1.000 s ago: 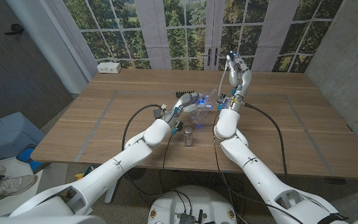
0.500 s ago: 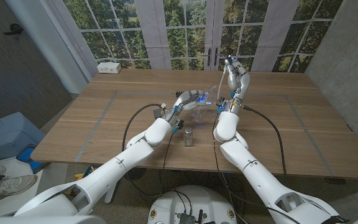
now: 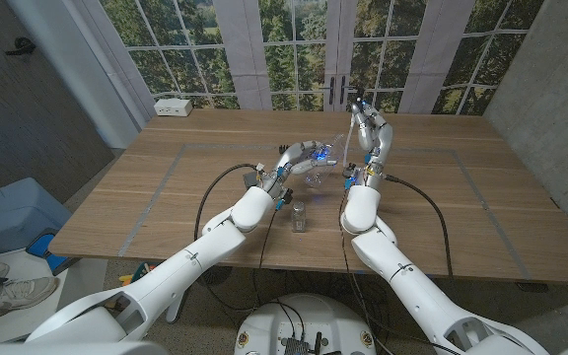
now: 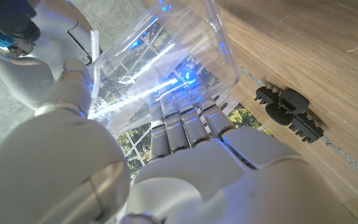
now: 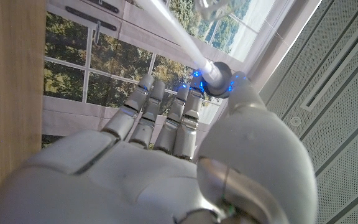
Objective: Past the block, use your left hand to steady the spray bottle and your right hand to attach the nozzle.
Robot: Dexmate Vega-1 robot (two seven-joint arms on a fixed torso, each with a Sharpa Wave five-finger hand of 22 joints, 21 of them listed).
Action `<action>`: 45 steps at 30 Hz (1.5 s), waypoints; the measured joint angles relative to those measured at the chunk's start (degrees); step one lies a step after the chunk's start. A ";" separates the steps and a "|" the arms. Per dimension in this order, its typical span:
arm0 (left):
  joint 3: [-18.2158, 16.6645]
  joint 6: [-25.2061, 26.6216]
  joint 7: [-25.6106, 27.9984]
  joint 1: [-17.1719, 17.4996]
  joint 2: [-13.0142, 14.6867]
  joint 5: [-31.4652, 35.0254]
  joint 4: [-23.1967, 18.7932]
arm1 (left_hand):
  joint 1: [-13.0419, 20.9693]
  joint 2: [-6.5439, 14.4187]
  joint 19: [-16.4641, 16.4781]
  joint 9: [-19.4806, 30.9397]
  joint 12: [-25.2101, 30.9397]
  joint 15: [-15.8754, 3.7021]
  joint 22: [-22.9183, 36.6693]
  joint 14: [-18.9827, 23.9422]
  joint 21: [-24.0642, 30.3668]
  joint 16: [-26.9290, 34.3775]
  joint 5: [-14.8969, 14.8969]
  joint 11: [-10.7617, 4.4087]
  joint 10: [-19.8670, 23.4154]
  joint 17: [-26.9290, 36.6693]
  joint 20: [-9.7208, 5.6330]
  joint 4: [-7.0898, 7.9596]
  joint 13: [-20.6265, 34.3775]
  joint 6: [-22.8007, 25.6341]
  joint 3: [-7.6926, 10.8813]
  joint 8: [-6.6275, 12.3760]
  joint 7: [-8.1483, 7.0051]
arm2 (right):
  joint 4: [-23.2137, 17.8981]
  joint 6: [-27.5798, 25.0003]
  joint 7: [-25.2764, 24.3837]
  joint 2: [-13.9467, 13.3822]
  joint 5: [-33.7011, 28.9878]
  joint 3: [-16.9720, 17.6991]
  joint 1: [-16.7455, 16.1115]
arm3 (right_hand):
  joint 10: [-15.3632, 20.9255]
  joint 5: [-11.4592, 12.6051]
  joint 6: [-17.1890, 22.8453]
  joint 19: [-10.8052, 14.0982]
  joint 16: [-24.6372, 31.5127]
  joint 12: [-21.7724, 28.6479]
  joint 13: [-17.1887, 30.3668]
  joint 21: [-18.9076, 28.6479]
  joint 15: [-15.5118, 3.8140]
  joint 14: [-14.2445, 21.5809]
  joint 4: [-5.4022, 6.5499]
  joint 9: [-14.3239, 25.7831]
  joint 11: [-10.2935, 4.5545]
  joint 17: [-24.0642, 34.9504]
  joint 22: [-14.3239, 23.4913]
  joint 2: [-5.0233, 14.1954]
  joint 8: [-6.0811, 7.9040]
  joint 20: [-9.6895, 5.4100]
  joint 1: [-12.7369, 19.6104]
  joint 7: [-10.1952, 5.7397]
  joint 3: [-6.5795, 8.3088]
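Here the table (image 3: pixel 442 197) is seen carrying the work near its middle, past a small clear block (image 3: pixel 299 219) that stands between the two forearms, nearer the robot. The block appears to serve only as a marker, since both arms reach beyond it and neither touches it.

The left hand (image 3: pixel 301 158) is wrapped around the clear bottle (image 3: pixel 316 174), which is held tilted rather than upright. In the left wrist view the bottle (image 4: pixel 166 59) is seen lying across the fingers (image 4: pixel 185 127), its wall lit blue by the hand's lights. The tilt is judged to be deliberate, so that the mouth is turned toward the other hand; the mouth itself cannot be made out.

The right hand (image 3: pixel 368 128) is raised above and just beside the bottle, and the nozzle (image 3: pixel 359 106) is pinched at its fingertips. In the right wrist view the nozzle collar (image 5: pixel 217 78) is gripped between thumb and fingers, and the white dip tube (image 5: pixel 176 31) is seen running away from it. The height is judged to be kept so that the long tube can be fed in first. The nozzle is not yet seated.

A black toothed part (image 4: pixel 289 113) lies on the wood near the left hand.
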 measured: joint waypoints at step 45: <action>0.29 1.14 0.72 1.03 -0.07 1.40 -2.70 | 0.00 0.00 0.21 -0.23 -0.35 0.00 -0.01 0.00 0.76 0.00 -0.11 0.00 0.00 0.26 -0.21 -0.42 0.51 0.00 0.42 0.00 0.00 | -3.24 1.47 -1.38 -0.97 -1.85 0.55 -5.62 | -0.11 1.21 0.32 -0.80 -0.93 -0.45 0.55 0.66 0.12 0.28 0.66 -0.01 0.92 0.18 0.00 1.01 0.03 -0.02 -1.01 0.32 -0.13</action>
